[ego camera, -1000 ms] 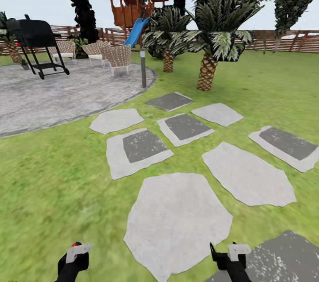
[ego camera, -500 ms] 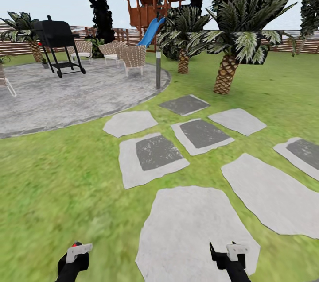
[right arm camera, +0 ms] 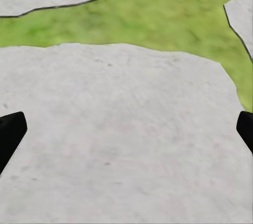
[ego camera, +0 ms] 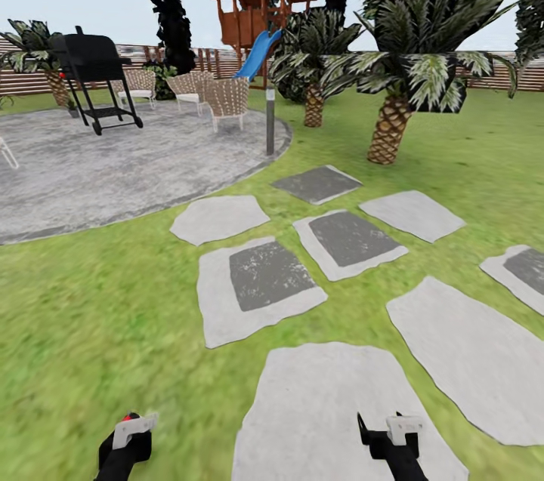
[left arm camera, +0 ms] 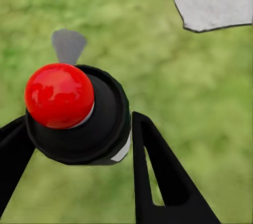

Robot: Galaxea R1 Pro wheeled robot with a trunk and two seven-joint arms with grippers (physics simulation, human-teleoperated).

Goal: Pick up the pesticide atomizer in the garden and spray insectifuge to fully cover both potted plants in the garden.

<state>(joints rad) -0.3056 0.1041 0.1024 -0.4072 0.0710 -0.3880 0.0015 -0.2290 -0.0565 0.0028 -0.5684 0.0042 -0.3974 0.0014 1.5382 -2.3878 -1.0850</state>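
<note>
My left gripper is low at the left of the head view, shut on the pesticide atomizer. The left wrist view shows the bottle end-on: a dark round head with a red knob and a sliver of white label, held between the black fingers over grass. Over a pale stepping stone, my right gripper is open, its fingertips far apart with nothing between them. The garden lawn and the round grey patio lie ahead. The potted plants are at the far left edge of the patio.
On the patio stand a black grill and wicker chairs. A grey bollard lamp marks its rim. Palms rise at the right, a wooden playhouse with a blue slide behind, and a slatted fence at the back.
The whole picture slid right, then slightly down, so the camera turned left and moved forward. Both grippers keep their pose, and the left stays shut on the atomizer.
</note>
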